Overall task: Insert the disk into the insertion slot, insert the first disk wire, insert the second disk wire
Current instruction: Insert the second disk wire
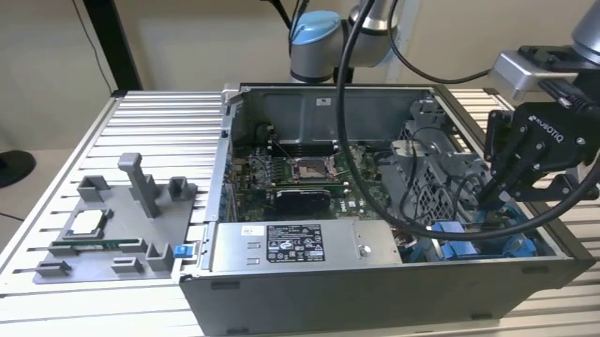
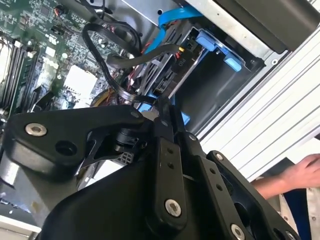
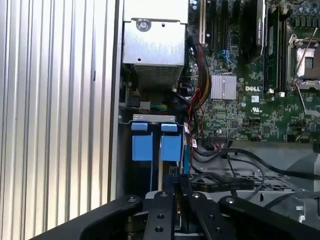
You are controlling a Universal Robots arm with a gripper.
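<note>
My black gripper point(image 1: 491, 200) reaches down into the open computer case at the exterior view's right, just above the insertion slot point(image 1: 511, 246) with its blue rails. In the second wrist view the fingers point(image 2: 164, 117) are pressed together on the end of a black disk wire point(image 2: 102, 60) that loops across the board. The disk point(image 2: 169, 75) sits inside the slot point(image 2: 216, 45); its connector edge faces the gripper, with a blue cable point(image 2: 170, 20) running above it. In the first wrist view the gripper point(image 3: 178, 196) hangs close by the slot's blue tabs point(image 3: 143, 146).
A grey box with a black-and-white sticker point(image 1: 286, 246) lies along the case's front. The motherboard point(image 1: 300, 175) fills the middle, with loose black cables point(image 3: 235, 165) over it. A grey fixture point(image 1: 112, 225) stands on the slatted table. A person's hand point(image 2: 300, 172) rests outside the case.
</note>
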